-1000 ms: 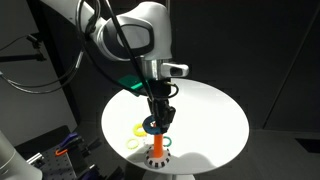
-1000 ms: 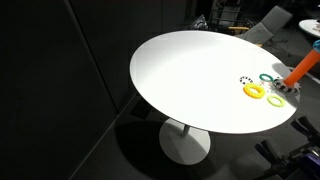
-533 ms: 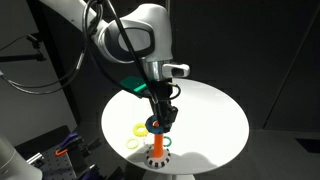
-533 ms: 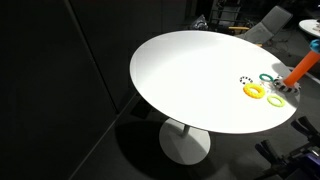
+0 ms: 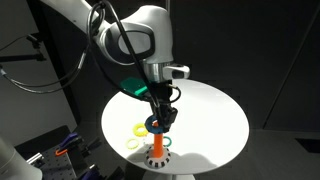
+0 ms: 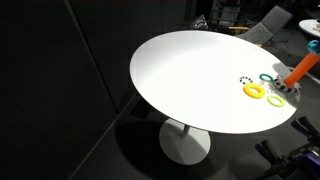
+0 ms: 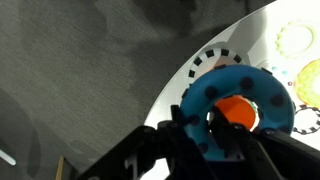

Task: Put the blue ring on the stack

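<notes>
1. In an exterior view, the pincer (image 5: pixel 160 121) hangs over the round white desk (image 5: pixel 215 120), clamped narrowly on the small flat blue plastic ring (image 5: pixel 152 125). The ring is held in the air just above the upright orange peg on a round base (image 5: pixel 157 149). A yellow plastic ring (image 5: pixel 133 145) lies near the base.
2. In an exterior view, the yellow plastic ring (image 6: pixel 254 90) and a green ring (image 6: pixel 268 77) lie close together near the desk's (image 6: pixel 190 80) edge.
3. In the wrist view, the peg's orange tip (image 7: pixel 237 110) shows through the blue ring's (image 7: pixel 225 85) hole. Whether the tip has entered the hole is hard to tell.
</notes>
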